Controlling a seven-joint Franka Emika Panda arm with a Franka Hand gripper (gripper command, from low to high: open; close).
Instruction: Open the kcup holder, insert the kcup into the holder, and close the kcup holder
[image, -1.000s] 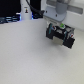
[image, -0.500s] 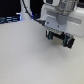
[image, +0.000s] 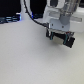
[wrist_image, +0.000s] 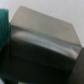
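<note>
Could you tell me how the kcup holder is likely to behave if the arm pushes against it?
The kcup holder looks like a rigid, flat-topped box, so it would probably slide rather than roll or tip. Its smooth dark faces suggest the end effector could slip on it. Its weight cannot be judged.

Arm enters from the upper right of the exterior view, angled down and leftward. We see its gripper low, right of centre, fingers pointing down. Too blurred for us to judge the jaw gap.
</note>
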